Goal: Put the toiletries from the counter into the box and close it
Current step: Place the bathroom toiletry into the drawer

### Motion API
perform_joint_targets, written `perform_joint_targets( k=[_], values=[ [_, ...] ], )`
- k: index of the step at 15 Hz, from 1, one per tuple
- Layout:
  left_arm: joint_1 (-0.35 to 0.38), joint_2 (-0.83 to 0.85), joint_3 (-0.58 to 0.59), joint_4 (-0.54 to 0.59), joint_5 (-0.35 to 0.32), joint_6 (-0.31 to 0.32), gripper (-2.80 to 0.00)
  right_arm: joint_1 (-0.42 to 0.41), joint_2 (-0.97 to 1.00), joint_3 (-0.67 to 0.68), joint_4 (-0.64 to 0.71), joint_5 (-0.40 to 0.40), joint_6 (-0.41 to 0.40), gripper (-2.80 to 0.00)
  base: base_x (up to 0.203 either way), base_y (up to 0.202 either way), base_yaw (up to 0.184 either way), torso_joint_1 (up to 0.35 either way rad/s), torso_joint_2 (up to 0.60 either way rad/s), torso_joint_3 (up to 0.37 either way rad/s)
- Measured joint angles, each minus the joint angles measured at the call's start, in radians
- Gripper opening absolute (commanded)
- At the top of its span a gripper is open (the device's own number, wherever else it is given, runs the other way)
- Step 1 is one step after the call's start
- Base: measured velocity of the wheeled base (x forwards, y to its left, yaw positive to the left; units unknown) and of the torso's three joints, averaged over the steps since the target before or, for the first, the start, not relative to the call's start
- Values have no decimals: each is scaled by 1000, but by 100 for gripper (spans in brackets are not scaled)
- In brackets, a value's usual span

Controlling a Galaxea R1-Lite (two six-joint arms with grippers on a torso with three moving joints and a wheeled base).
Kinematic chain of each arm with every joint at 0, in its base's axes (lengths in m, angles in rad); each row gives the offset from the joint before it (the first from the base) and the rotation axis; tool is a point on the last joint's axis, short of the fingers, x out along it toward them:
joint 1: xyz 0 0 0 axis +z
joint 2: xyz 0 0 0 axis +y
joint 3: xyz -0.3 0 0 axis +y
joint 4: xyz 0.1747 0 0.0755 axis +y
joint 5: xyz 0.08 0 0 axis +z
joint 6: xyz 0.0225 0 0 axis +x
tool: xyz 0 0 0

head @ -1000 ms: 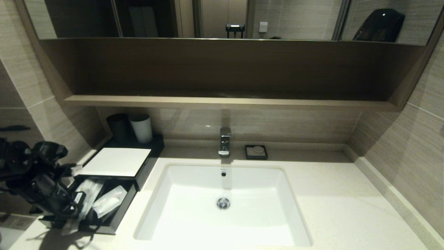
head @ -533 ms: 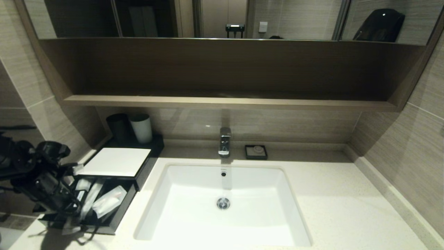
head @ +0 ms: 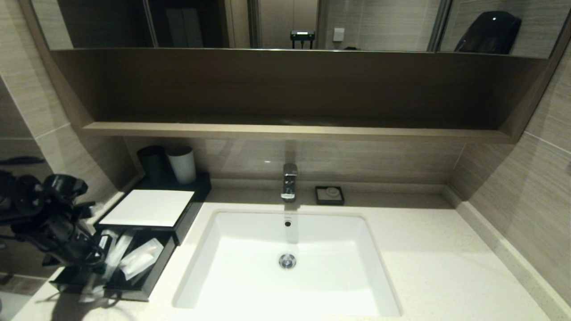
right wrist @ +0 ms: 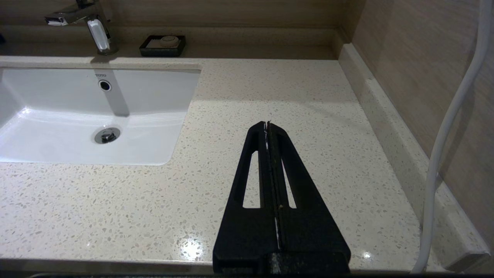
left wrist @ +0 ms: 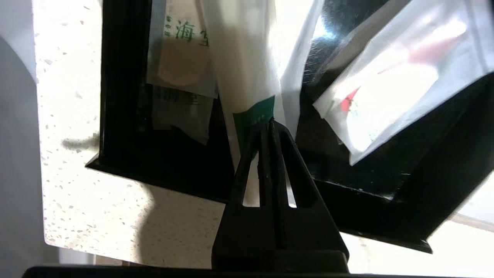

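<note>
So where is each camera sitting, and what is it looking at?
Head view: sits high on the robot, looking down at the sink, the counter and the box; the left gripper shows at the left edge.
Left wrist view: sits behind the left gripper, which is shut on a green-label packet over the drawer.
Right wrist view: sits behind the shut right gripper, hanging over bare counter.
Shared: head and right wrist views both show the faucet and soap dish.

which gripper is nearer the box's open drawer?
Left. The left gripper is over the open drawer, shut on the green-labelled packet. The right gripper is parked over the bare counter on the sink's far side.
</note>
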Motion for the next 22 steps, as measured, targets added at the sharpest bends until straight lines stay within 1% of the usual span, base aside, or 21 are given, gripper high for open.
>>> perform_joint_targets(
  k=[2,6,8,11,16,17,22],
  values=[
    [0,-25,1,3,-13,-14,-280,0,0,0,0,0,0,-280,0,0,0,0,0,0],
    [0,-66,-11,9,-16,-98,-280,0,0,0,0,0,0,-280,0,0,0,0,0,0],
    [-1,-80,-13,14,-15,-125,-280,0,0,0,0,0,0,-280,0,0,0,0,0,0],
    [-1,-81,-26,15,-13,-140,-280,0,0,0,0,0,0,-280,0,0,0,0,0,0],
    [1,-68,-32,17,-7,-143,-280,0,0,0,0,0,0,-280,0,0,0,0,0,0],
    [3,-65,-32,16,-6,-143,0,0,0,0,0,0,0,-280,0,0,0,0,0,0],
    [13,-44,-39,14,-4,-142,0,0,0,0,0,0,0,-280,0,0,0,0,0,0]
  ],
)
